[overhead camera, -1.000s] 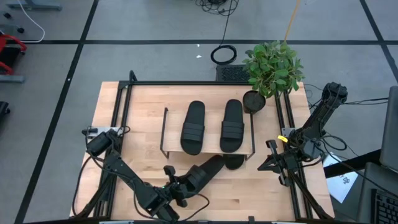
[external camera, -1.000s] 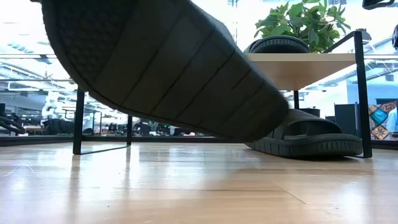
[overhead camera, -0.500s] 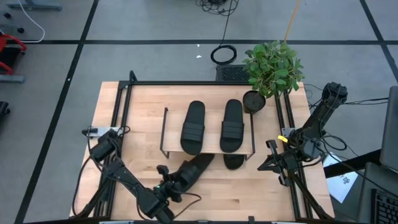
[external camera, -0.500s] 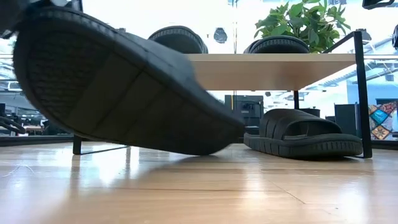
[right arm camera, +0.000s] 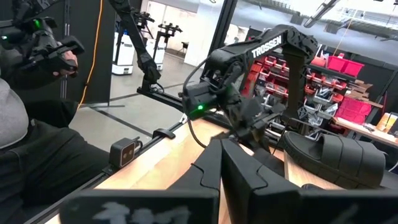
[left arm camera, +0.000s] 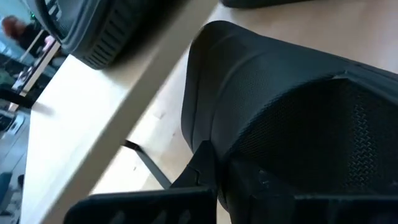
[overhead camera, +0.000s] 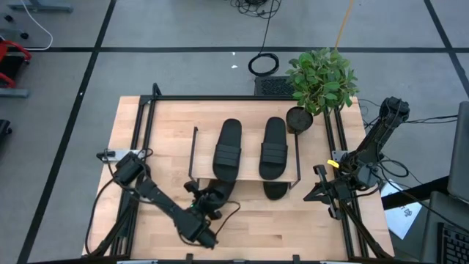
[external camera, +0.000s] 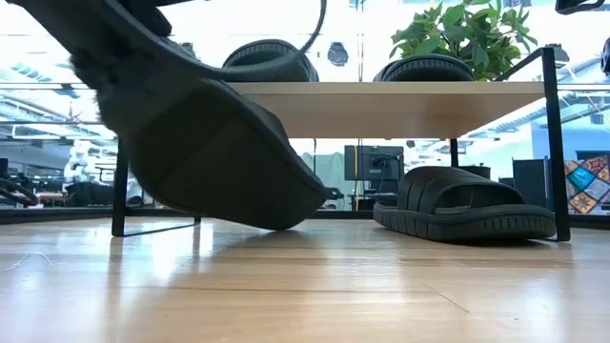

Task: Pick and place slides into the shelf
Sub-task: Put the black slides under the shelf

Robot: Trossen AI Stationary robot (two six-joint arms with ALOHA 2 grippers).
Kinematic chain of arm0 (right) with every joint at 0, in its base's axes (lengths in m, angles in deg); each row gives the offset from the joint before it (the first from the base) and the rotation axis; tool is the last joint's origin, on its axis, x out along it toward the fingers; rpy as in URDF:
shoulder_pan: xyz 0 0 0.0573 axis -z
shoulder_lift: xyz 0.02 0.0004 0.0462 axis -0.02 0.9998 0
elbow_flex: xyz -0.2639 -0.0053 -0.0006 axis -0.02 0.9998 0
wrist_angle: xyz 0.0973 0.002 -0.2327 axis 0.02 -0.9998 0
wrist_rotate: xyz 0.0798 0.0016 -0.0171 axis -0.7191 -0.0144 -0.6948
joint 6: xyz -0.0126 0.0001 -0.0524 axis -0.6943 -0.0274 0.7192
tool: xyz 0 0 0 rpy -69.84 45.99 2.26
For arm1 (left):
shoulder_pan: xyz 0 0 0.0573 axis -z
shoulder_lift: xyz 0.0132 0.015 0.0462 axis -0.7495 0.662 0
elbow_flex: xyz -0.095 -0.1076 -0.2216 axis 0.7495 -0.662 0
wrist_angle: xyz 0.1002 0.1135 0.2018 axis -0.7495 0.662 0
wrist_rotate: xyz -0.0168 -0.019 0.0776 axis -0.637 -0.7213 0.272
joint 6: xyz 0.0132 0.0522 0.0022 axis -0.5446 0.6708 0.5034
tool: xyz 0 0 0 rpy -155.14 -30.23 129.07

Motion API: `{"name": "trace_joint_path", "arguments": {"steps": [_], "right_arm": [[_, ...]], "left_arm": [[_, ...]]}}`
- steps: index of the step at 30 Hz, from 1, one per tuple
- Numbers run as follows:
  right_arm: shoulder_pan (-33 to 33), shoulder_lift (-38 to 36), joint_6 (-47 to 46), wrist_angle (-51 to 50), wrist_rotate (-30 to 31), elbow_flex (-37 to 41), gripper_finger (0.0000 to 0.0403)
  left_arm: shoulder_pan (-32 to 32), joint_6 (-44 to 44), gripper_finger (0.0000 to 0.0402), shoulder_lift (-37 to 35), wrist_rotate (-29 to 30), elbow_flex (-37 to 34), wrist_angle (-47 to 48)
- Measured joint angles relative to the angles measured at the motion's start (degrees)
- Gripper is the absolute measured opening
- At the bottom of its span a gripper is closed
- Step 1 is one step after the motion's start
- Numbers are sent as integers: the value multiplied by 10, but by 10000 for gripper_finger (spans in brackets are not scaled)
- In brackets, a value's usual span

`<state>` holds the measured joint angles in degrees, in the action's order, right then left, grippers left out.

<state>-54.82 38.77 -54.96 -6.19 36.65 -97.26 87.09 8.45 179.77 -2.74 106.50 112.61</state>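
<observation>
My left gripper (overhead camera: 199, 208) is shut on one black slide (overhead camera: 217, 194) at the near left of the shelf (overhead camera: 245, 176). The slide's heel points under the shelf's light wood top board (external camera: 419, 100). Two slides (overhead camera: 228, 150) (overhead camera: 273, 149) lie flat on that board. A fourth slide (external camera: 467, 211) rests sole-down on the table under the board's right half. In the low view the held slide (external camera: 210, 152) hangs tilted. My right gripper (right arm camera: 224, 162) waits shut at the table's right edge (overhead camera: 322, 192). My left gripper holds the slide by its toe end (overhead camera: 207, 203), pinched between the two fingers, one finger (left arm camera: 205, 177) showing against the slide's side. It comes from the near left, slanting down. The slide is tilted, toe raised and heel (external camera: 300, 205) low; whether the heel touches the table I cannot tell.
A potted plant (overhead camera: 321, 77) with a dark pot (overhead camera: 299, 117) stands at the far right corner beside the shelf. Black frame rails (overhead camera: 143, 139) run along the table's left and right sides. The shelf's thin black leg (external camera: 120, 186) stands left of the held slide.
My left gripper has moved toward the far edge and the shelf, carrying the slide. The slide has shifted left and turned from a diagonal toward the far right to pointing nearly straight at the far edge. Its heel has gone under the top board's left half and sunk lower.
</observation>
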Motion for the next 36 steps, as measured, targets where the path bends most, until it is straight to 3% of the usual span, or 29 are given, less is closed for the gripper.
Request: {"name": "trace_joint_path", "arguments": {"steps": [11,24,32,36], "right_arm": [[0,0,0,0,0,0,0],[0,0,0,0,0,0,0],[0,0,0,0,0,0,0],[0,0,0,0,0,0,0]], "left_arm": [[-54,97,0,0,-4,0,-84],[-93,139,0,-1,-26,0,-124],[-107,284,2,-1,-82,0,-223],[-113,317,16,-1,-90,0,-258]]}}
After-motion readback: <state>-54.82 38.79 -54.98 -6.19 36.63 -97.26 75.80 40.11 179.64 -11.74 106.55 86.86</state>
